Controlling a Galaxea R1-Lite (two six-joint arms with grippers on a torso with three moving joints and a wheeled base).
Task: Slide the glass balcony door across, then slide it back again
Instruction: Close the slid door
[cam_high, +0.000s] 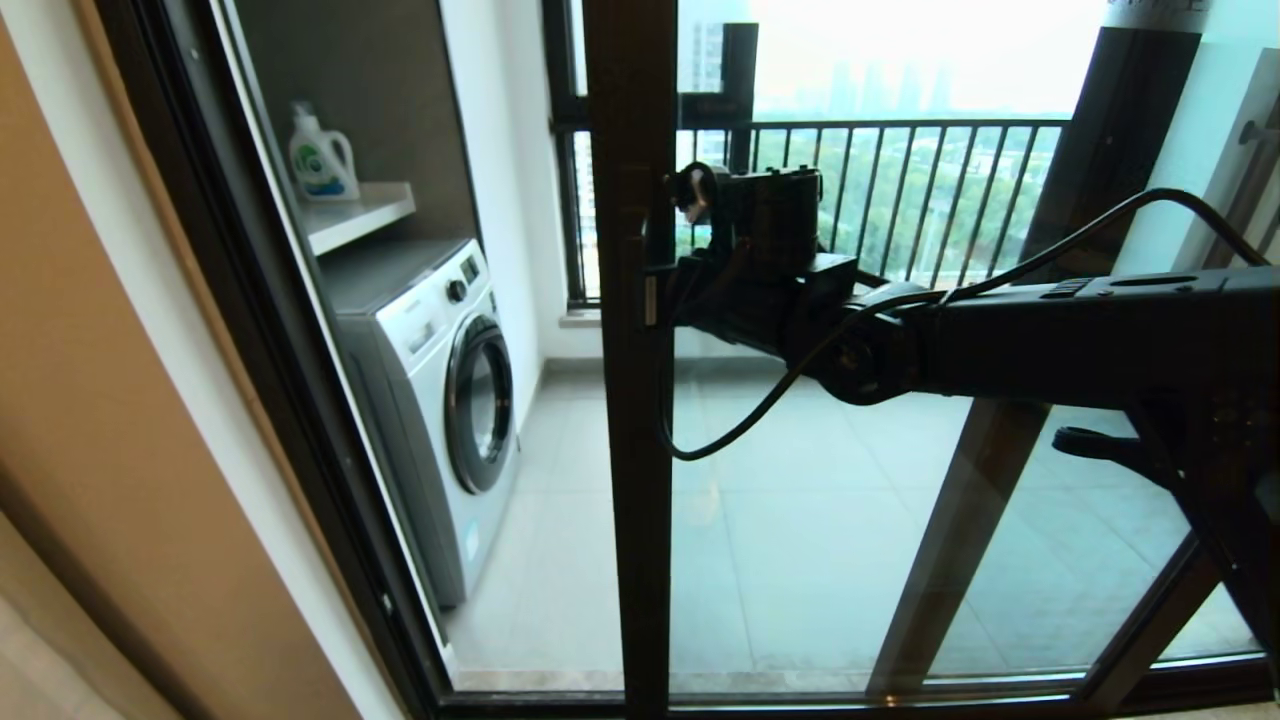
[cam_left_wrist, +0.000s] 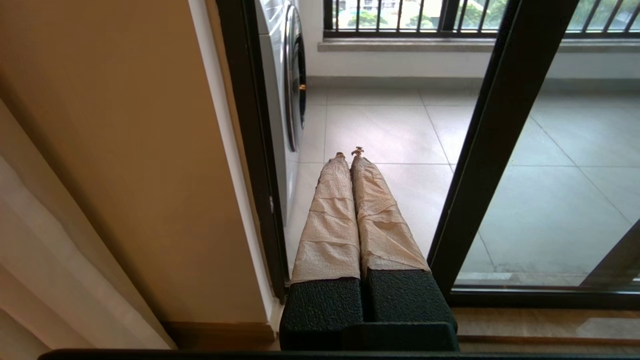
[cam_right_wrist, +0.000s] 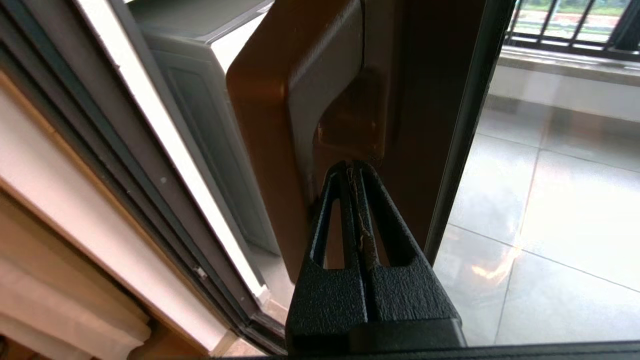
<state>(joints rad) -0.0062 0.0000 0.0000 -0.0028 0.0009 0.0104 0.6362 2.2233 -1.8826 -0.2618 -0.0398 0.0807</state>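
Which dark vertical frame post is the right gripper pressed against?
The dark brown door post left of the arm; the right gripper, shut, sits behind its bar handle. The other post leans farther right.

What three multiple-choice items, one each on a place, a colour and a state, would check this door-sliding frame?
1. Where do the right tool's fingertips sit?
A. on the washing machine
B. in the recess behind the door's bar handle
C. on the railing

2. What colour is the detergent bottle on the shelf?
A. white
B. red
C. black

3. How are the left tool's fingers?
A. wide apart
B. shut on a cloth
C. shut, holding nothing

Key: 1 B, the right wrist view shows the closed tips tucked behind the handle on the glass balcony door. 2 A, white with a green label. 3 C, the wrapped fingers meet above bare floor.
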